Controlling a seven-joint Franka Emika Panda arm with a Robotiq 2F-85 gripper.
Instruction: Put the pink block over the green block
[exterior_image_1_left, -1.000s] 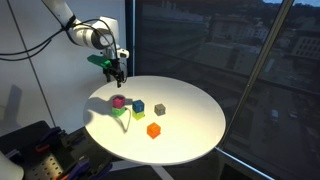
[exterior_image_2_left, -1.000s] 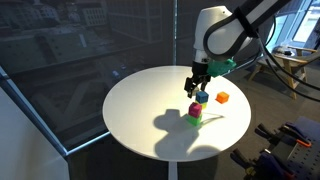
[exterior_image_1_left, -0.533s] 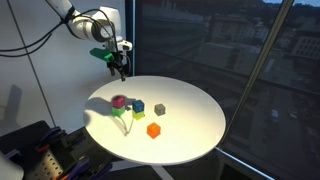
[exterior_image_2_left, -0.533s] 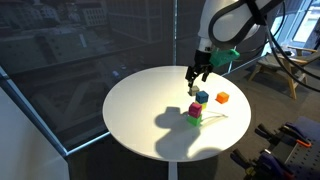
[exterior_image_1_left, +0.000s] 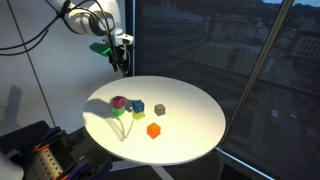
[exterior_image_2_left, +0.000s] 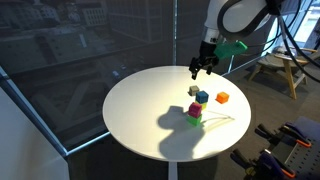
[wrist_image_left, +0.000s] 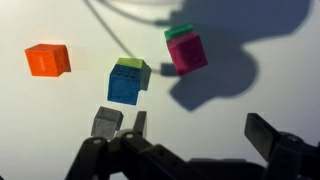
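The pink block (exterior_image_1_left: 118, 102) sits on top of the green block (exterior_image_1_left: 120, 111) on the round white table (exterior_image_1_left: 190, 135). Both exterior views show this stack; in one of them the pink block (exterior_image_2_left: 193, 108) is above the green block (exterior_image_2_left: 195, 120). In the wrist view the pink block (wrist_image_left: 188, 55) covers most of the green block (wrist_image_left: 180, 32). My gripper (exterior_image_1_left: 120, 63) is open and empty, high above the table, well apart from the stack. It also shows in an exterior view (exterior_image_2_left: 198, 68) and in the wrist view (wrist_image_left: 200, 130).
A blue cube (wrist_image_left: 125, 86) touches a yellow-green cube (wrist_image_left: 131, 65) next to the stack. An orange cube (wrist_image_left: 48, 60) and a grey cube (wrist_image_left: 106, 122) lie nearby. Dark windows stand behind the table.
My gripper has risen and moved a little sideways. The blocks have not moved.
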